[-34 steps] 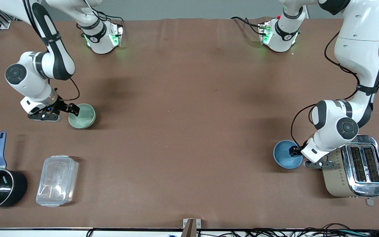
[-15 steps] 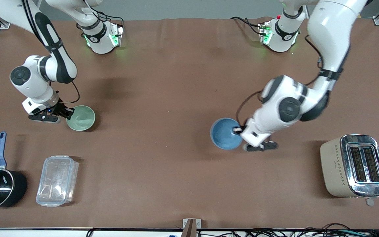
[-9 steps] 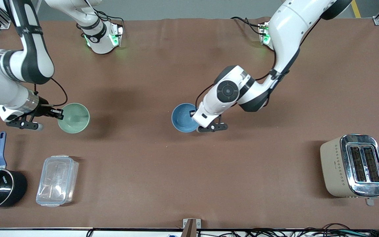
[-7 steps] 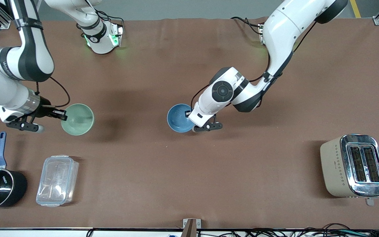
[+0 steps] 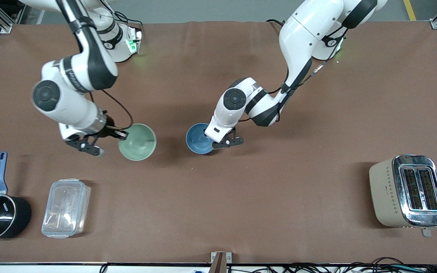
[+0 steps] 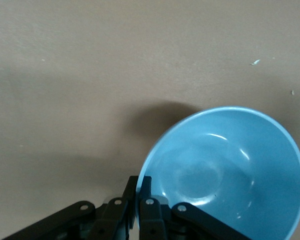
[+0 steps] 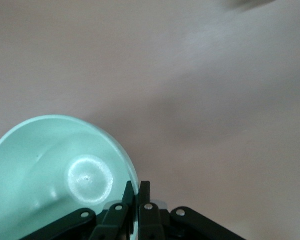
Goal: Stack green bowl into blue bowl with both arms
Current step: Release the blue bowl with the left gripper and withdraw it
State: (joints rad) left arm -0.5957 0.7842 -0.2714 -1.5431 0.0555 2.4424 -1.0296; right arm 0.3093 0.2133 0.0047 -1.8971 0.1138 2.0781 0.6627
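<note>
Right gripper, fingers clamped on the green bowl's rim, hangs it over the table mid-span; left gripper, fingers clamped on the blue bowl, holds it alongside. Best set blue down flat, then lower green centred. Half a second ago the bowls were well apart.
</note>
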